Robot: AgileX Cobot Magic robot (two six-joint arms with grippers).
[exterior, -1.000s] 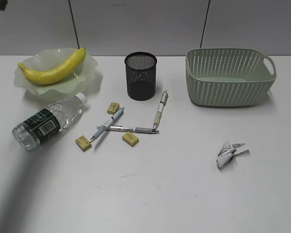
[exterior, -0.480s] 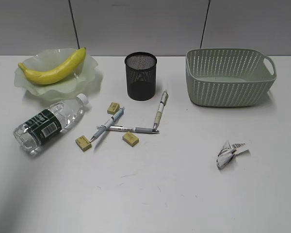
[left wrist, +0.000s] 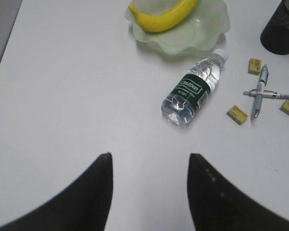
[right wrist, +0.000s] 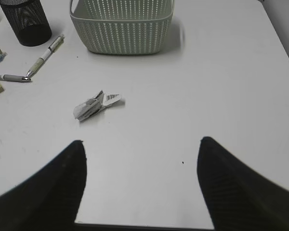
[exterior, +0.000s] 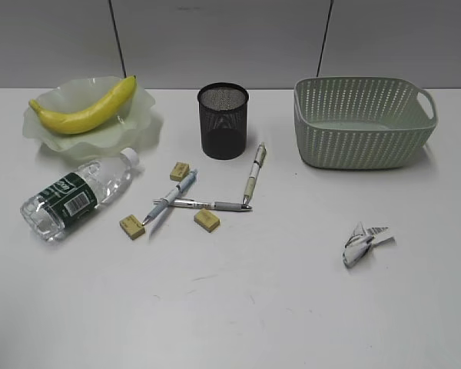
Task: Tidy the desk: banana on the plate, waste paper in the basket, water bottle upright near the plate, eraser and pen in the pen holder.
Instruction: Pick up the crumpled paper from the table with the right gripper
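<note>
Left wrist view shows the left gripper (left wrist: pixel 149 192) with its 2 dark fingers parted around bare desk (left wrist: pixel 62 96), holding nothing. The water bottle (left wrist: pixel 193 91) lies on its side toward 1 o'clock from that gripper, well apart from it, cap touching or nearly touching the plate (left wrist: pixel 202 33) rim, base pointing back toward the gripper. The banana (left wrist: pixel 164 14) already rests in the plate, and the left gripper is drawing back from the bottle, which still lies on its side.

To right the bottle well, I would approach across the labelled body, jaws square to the bottle's long axis, grip near the middle, then tip it up and set it down just beside the plate without nudging the rim.

Right wrist view shows the right gripper (right wrist: pixel 139 187) spread wide and empty. The waste paper (right wrist: pixel 92 107) lies at 11 o'clock from it, near, with the basket (right wrist: pixel 120 29) farther along at 12. 3 erasers and 3 pens lie outside the pen holder (exterior: pixel 223 121).
</note>
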